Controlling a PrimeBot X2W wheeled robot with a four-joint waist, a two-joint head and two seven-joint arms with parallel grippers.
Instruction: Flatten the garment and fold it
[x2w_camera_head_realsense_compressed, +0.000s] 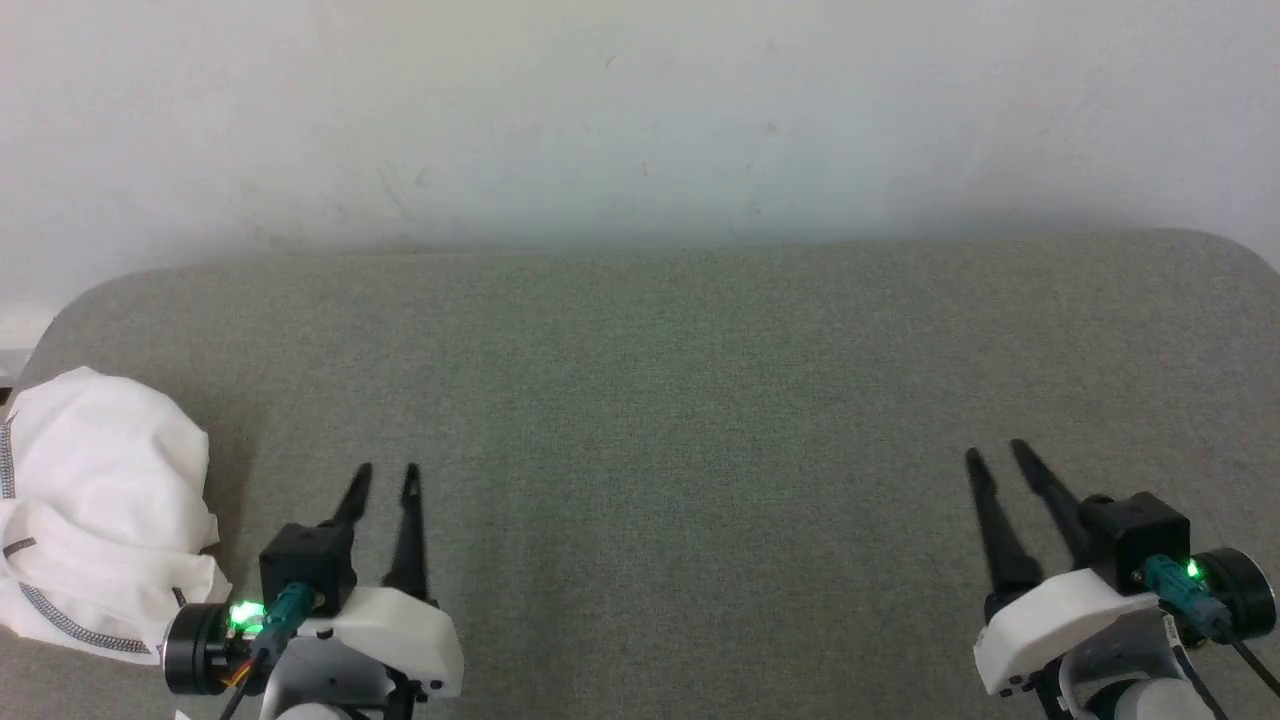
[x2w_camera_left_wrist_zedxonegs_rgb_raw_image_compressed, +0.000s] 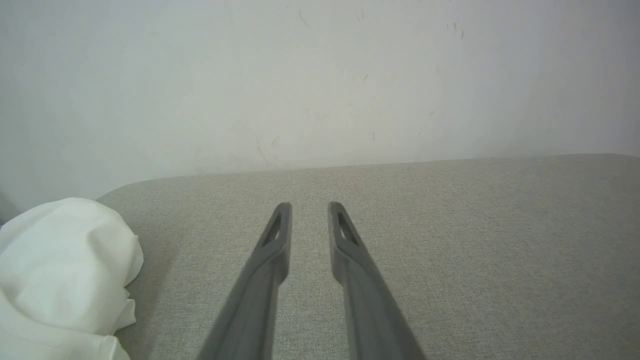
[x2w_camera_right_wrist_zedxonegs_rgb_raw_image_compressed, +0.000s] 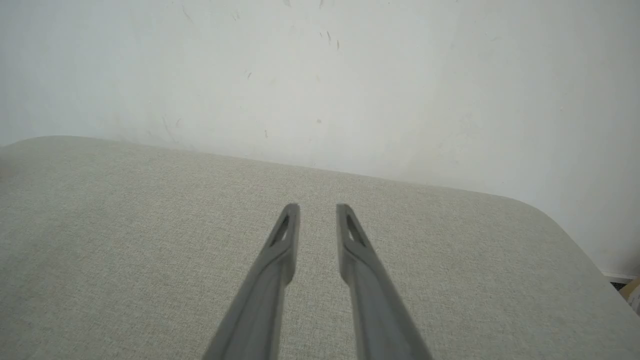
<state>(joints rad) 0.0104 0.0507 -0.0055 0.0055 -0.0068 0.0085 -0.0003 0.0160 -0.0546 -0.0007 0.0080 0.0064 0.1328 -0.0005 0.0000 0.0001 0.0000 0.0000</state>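
Note:
The garment (x2w_camera_head_realsense_compressed: 95, 510) is a crumpled white heap with dark zigzag stitching, lying at the left edge of the grey fabric surface (x2w_camera_head_realsense_compressed: 680, 400). The left wrist view has the garment (x2w_camera_left_wrist_zedxonegs_rgb_raw_image_compressed: 60, 270) at its lower left. My left gripper (x2w_camera_head_realsense_compressed: 386, 474) hovers just right of the heap, apart from it, its fingers a little apart with nothing between them (x2w_camera_left_wrist_zedxonegs_rgb_raw_image_compressed: 310, 207). My right gripper (x2w_camera_head_realsense_compressed: 995, 452) stands far off at the lower right, fingers likewise slightly apart and empty (x2w_camera_right_wrist_zedxonegs_rgb_raw_image_compressed: 318, 209).
A pale wall (x2w_camera_head_realsense_compressed: 640, 110) rises directly behind the padded surface. The surface has rounded far corners (x2w_camera_right_wrist_zedxonegs_rgb_raw_image_compressed: 540, 210) and drops off at the left beside the garment. Bare grey fabric stretches between the two grippers.

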